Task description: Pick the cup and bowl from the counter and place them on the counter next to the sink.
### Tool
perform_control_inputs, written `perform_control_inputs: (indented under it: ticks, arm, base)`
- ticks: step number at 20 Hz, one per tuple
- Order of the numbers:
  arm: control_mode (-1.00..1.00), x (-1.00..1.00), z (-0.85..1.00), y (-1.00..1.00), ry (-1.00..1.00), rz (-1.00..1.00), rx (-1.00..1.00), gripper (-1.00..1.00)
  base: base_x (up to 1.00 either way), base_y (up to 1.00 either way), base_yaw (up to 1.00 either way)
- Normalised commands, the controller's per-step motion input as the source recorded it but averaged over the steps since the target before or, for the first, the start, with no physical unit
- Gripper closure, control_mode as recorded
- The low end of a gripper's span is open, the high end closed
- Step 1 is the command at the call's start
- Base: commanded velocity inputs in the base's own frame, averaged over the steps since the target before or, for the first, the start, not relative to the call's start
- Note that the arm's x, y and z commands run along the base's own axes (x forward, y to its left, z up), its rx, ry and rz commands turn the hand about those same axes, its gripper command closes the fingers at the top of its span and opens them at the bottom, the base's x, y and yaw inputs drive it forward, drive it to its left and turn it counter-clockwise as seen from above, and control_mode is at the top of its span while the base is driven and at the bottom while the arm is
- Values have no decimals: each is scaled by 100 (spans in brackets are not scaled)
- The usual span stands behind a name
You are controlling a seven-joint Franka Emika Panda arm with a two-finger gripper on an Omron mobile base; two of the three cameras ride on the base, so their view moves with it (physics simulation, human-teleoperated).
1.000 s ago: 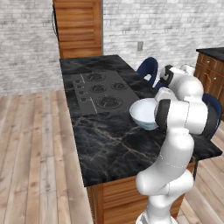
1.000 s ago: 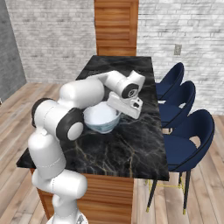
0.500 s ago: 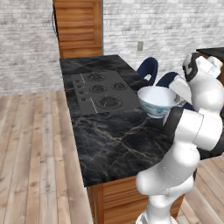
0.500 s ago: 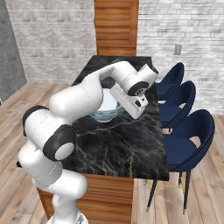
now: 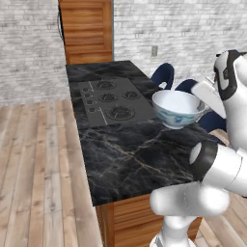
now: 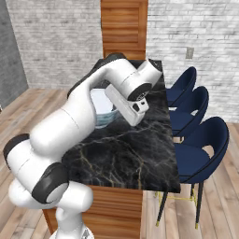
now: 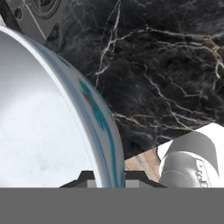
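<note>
gripper (image 7: 106, 177) pinches the rim of the bowl (image 5: 176, 108), lifted above the counter (image 5: 135, 154).

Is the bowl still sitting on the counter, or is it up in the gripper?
Up in the gripper. The bowl hangs upright and empty above the counter, its rim pinched between the fingers.

The bowl (image 5: 177, 109), round and white with a faint blue pattern on its outer wall and a pale bluish inside, sits upright at centre right of the left base view, seemingly lifted clear of the desk (image 5: 130, 154), a glossy black marble top with pale veins. In the hand view its rim (image 7: 94, 127) runs up from bottom centre between the tool's tips.
</note>
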Motion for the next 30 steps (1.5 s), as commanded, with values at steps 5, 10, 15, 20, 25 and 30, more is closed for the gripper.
perform_control_inputs:
  ticks: [5,10,15,20,25,30]
  arm:
    - [-100,-57,24,47,0,0,0,100]
    - [-100,-33,3,73,0,0,0,100]
    - [-100,-18,0,24,-1,0,0,100]
    - [-100,-2,0,0,0,0,0,100]
    - [100,-14,0,0,0,0,0,100]
    - [100,0,0,0,0,0,0,100]
  base:
    - [0,0,0]
    - [0,0,0]
    - [0,0,0]
    - [0,0,0]
    - [-28,0,0]
    - [-84,0,0]
